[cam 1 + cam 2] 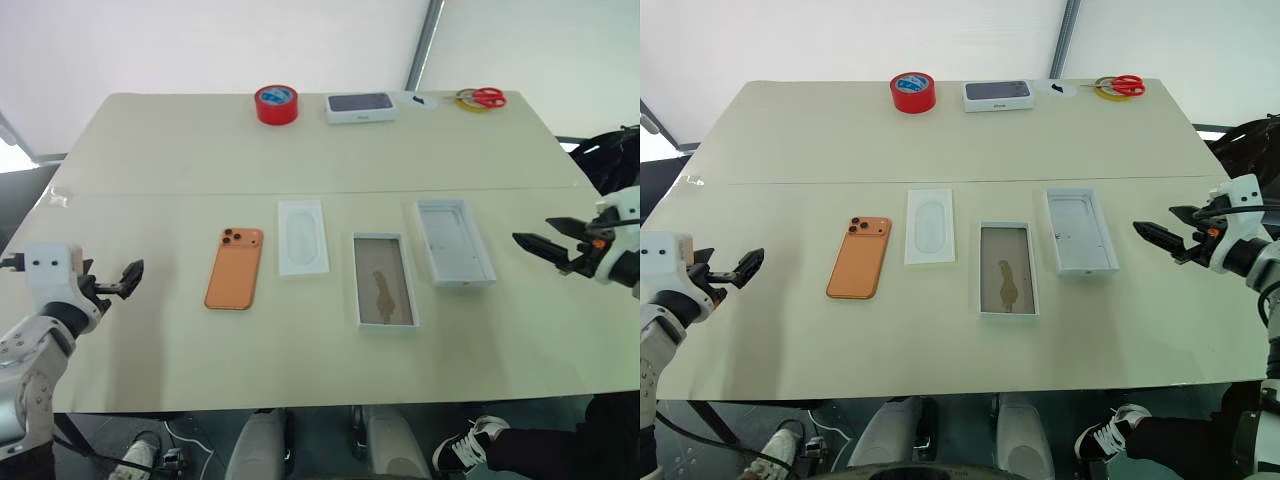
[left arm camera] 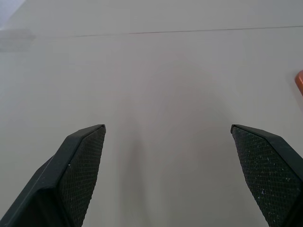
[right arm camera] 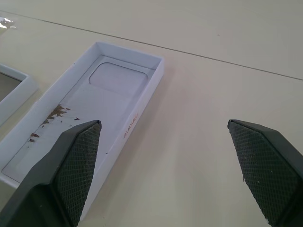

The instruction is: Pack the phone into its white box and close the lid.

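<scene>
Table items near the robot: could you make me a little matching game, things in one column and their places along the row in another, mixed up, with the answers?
Things:
1. phone
2. flat white insert
3. white box with the tan-brown floor
4. lid

Places along the near row:
A. second from the robot's left
B. farthest toward the robot's right
C. farthest toward the robot's left
D. between the insert and the lid

Pairs: 1-C, 2-A, 3-D, 4-B
</scene>
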